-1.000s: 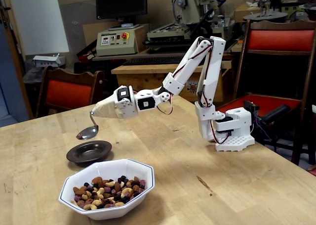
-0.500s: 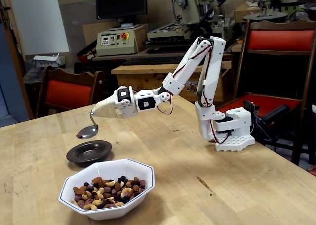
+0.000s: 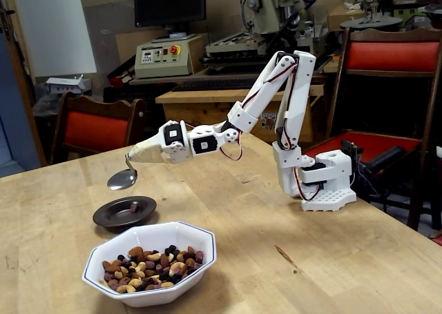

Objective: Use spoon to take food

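While my pincer (image 3: 148, 152), hidden under a beige wrap so its state is unclear, carries the spoon (image 3: 122, 179) level, a dark plate (image 3: 124, 212) lies below; food (image 3: 152, 266) waits nearer the camera in the white bowl (image 3: 200, 239).

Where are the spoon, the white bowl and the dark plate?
spoon (image 3: 122, 181): fixed view, on its shiny bowl.
white bowl (image 3: 197, 237): fixed view, on its right rim.
dark plate (image 3: 110, 216): fixed view, on bare inner surface.
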